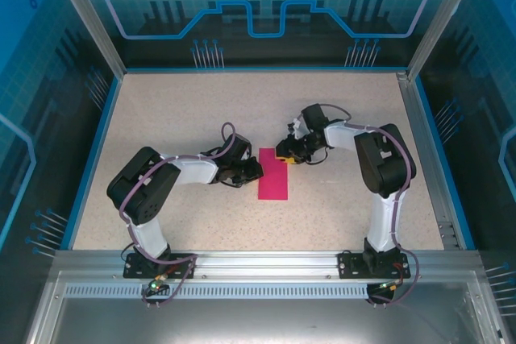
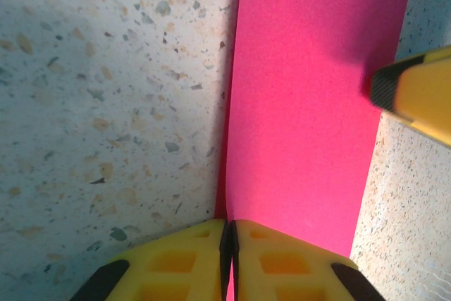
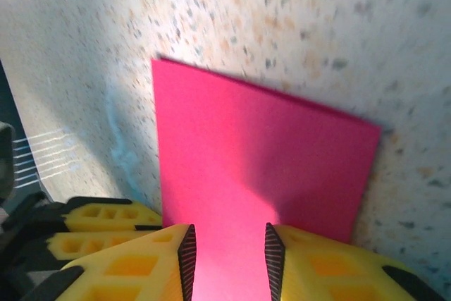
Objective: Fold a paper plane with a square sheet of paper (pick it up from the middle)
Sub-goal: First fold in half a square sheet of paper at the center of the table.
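Lying near the middle of the desk, the pink paper is seen folded into a narrow rectangle, its long sides running away from the arm bases. Its left long edge lies between the left fingers, which are slightly apart. The right fingers are held apart over the far end of the strip, and one yellow tip is seen at the paper's right edge.
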`<action>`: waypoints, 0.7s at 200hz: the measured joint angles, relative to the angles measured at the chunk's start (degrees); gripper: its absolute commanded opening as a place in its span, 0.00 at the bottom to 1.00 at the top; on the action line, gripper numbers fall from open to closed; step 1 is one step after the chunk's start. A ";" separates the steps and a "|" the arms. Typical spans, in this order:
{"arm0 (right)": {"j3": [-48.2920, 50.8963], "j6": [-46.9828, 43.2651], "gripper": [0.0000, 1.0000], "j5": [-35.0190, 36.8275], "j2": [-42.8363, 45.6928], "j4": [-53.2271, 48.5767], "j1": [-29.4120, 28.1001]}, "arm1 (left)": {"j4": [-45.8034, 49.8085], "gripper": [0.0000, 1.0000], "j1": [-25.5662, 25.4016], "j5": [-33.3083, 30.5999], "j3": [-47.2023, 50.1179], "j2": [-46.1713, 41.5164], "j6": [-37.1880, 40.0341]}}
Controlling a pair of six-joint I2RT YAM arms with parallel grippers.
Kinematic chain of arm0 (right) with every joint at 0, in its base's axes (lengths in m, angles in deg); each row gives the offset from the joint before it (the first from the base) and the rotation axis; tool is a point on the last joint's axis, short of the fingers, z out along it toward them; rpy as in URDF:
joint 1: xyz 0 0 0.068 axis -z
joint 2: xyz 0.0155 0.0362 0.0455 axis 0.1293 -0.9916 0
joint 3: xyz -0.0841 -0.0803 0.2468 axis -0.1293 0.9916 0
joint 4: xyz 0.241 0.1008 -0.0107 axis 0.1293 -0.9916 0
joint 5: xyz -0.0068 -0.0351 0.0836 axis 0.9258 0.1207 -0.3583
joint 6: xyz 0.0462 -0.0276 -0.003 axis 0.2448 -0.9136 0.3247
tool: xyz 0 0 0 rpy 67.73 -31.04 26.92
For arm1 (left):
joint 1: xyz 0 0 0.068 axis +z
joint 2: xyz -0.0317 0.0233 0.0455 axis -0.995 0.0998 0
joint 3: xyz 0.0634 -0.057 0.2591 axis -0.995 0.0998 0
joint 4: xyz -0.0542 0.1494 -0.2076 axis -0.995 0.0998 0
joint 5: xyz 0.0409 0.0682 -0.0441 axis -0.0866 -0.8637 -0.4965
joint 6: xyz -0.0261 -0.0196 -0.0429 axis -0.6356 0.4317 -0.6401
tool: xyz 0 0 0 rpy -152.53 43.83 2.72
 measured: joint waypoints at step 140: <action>-8.90 -1.77 0.36 0.92 -5.51 -4.04 0.96 | -0.07 0.15 0.00 0.00 0.02 0.00 -0.02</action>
